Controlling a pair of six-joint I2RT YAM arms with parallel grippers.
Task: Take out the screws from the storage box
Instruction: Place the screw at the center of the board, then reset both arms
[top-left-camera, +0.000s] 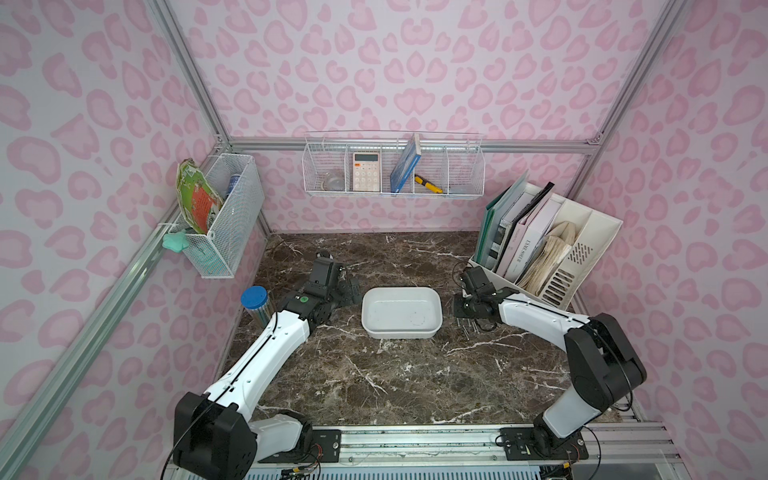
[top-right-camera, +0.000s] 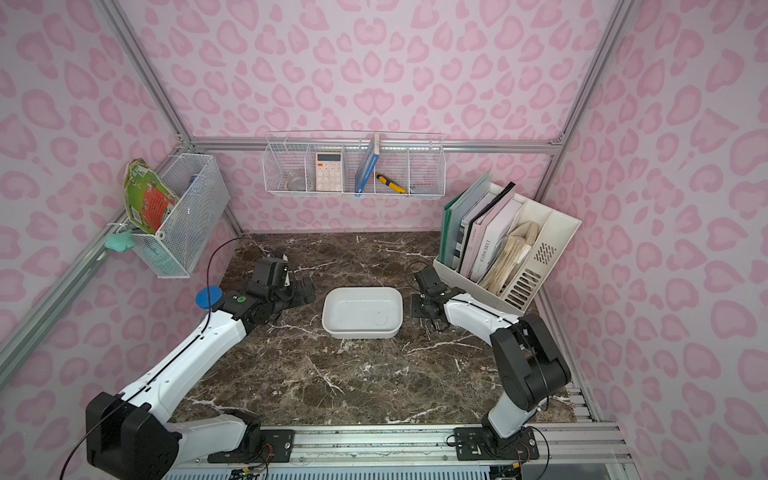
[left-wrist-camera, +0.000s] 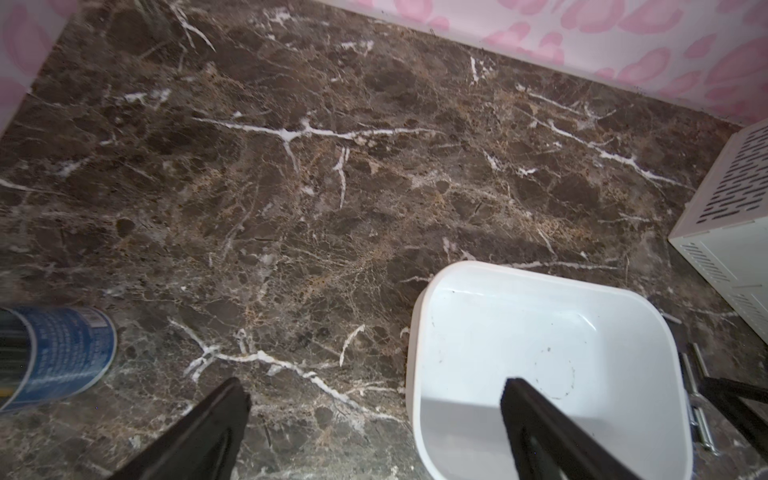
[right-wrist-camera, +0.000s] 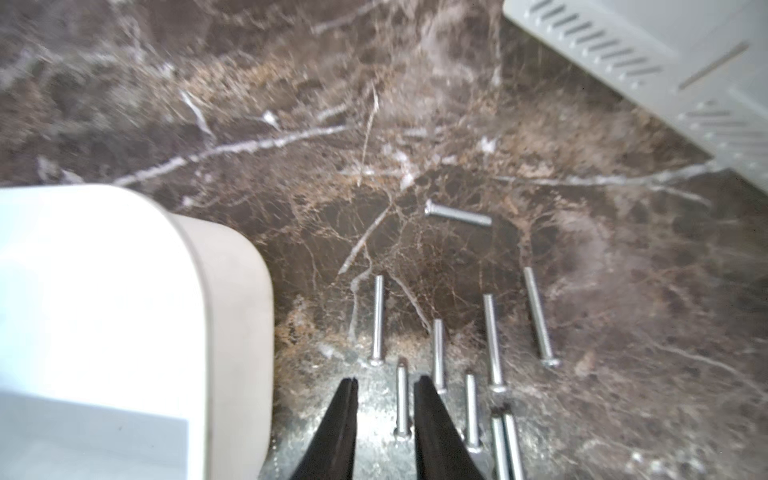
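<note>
The storage box (top-left-camera: 399, 332) (top-right-camera: 359, 332) is a shallow white tray in the middle of the marble table. Its inside (left-wrist-camera: 519, 332) shows bare white with faint marks. Several silver screws (right-wrist-camera: 377, 320) (top-left-camera: 465, 326) (top-right-camera: 426, 328) lie on the table just right of the box (right-wrist-camera: 124, 291). My right gripper (right-wrist-camera: 385, 380) (top-left-camera: 469, 318) points down over them, open a little. One screw (right-wrist-camera: 402, 403) lies flat between its fingers, with a gap beside it. My left gripper (left-wrist-camera: 374, 384) (top-left-camera: 351, 293) stands wide open at the box's left end, one finger over the box and one over the table.
A blue-capped canister (top-left-camera: 254, 297) (left-wrist-camera: 58, 353) stands at the left table edge behind the left arm. A cream file organiser (top-left-camera: 552, 249) (right-wrist-camera: 665, 62) with folders stands close behind the right gripper. Wire baskets (top-left-camera: 395, 170) (top-left-camera: 224, 216) hang on the walls.
</note>
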